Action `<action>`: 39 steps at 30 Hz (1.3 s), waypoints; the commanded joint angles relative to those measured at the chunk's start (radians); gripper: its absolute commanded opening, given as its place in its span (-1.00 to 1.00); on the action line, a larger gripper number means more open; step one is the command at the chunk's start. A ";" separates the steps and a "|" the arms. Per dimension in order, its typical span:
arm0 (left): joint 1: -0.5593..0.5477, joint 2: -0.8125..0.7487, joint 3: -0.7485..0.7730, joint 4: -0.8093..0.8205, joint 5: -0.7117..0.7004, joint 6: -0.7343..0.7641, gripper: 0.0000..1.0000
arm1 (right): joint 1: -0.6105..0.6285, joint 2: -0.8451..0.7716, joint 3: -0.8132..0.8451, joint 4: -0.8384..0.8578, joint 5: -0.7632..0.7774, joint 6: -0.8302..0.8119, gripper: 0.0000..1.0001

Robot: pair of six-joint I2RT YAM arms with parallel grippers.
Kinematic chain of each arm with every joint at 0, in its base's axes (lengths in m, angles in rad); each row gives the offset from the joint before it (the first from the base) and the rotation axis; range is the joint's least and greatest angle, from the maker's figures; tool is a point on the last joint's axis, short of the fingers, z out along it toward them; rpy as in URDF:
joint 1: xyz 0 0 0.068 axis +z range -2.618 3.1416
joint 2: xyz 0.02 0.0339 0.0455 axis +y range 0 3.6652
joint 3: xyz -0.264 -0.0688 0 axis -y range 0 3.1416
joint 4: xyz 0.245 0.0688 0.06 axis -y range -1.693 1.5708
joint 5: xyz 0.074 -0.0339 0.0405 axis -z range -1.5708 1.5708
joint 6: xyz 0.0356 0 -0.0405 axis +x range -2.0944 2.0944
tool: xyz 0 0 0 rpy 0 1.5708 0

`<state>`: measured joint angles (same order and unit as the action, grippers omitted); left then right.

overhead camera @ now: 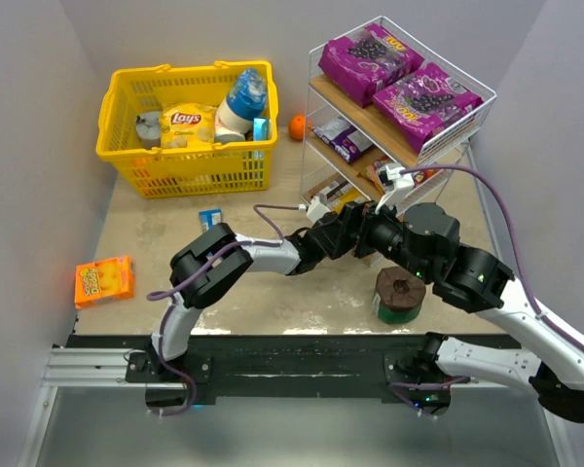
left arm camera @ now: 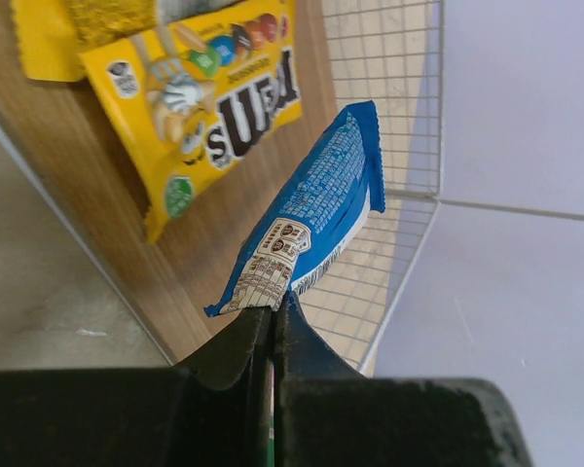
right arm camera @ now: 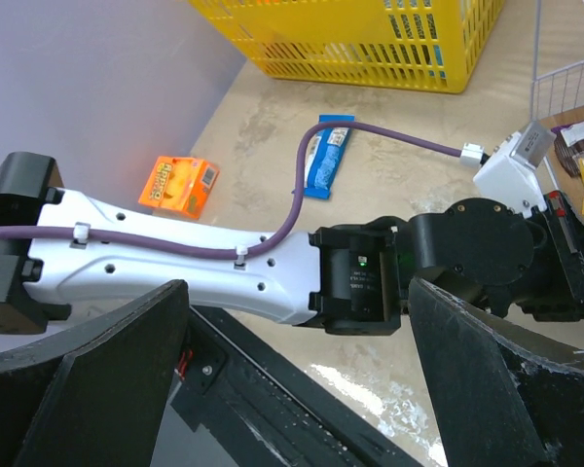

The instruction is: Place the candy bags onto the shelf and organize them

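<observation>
My left gripper point(left arm camera: 275, 304) is shut on the end of a blue candy packet point(left arm camera: 316, 209) and holds it over a wooden tier point(left arm camera: 97, 195) of the shelf, next to a yellow M&M's bag point(left arm camera: 214, 97) lying on that tier. From above, the left gripper point(overhead camera: 353, 222) is at the lower tiers of the white wire shelf point(overhead camera: 467, 126). Two large purple bags point(overhead camera: 370, 56) point(overhead camera: 426, 97) lie on the top tier, with smaller packets point(overhead camera: 343, 139) below. My right gripper point(right arm camera: 297, 292) is wide open and empty, hovering over the left arm point(right arm camera: 175, 253). A second blue packet point(overhead camera: 210, 218) point(right arm camera: 327, 161) lies on the table.
A yellow basket point(overhead camera: 190, 146) point(right arm camera: 370, 39) at the back left holds a Lay's bag point(overhead camera: 187, 125) and a bottle point(overhead camera: 243, 97). An orange box point(overhead camera: 104, 280) point(right arm camera: 180, 185) lies at the left. An orange fruit point(overhead camera: 297, 126) sits beside the shelf. A round green tin point(overhead camera: 400, 292) stands under the right arm.
</observation>
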<state>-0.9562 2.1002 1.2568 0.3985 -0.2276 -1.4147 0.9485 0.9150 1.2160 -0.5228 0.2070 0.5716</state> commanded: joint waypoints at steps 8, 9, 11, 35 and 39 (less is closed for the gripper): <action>0.000 0.098 0.078 -0.021 -0.038 -0.075 -1.00 | -0.001 -0.018 -0.015 -0.006 -0.014 -0.009 0.98; 0.000 0.099 0.081 -0.021 -0.041 -0.078 -1.00 | -0.001 -0.016 -0.015 -0.006 -0.014 -0.009 0.98; 0.000 0.103 0.085 -0.032 -0.049 -0.084 -1.00 | -0.002 -0.018 -0.015 -0.009 -0.011 -0.007 0.98; -0.029 -0.132 -0.135 -0.072 -0.072 -0.029 0.36 | -0.002 0.024 0.013 -0.013 0.017 0.005 0.98; -0.029 -0.250 -0.323 -0.038 -0.104 -0.021 0.46 | -0.001 0.051 0.017 -0.006 0.019 0.008 0.98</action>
<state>-0.9829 1.9865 1.0760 0.3351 -0.2729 -1.4719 0.9485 0.9443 1.2018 -0.5335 0.2165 0.5758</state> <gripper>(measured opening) 0.704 0.986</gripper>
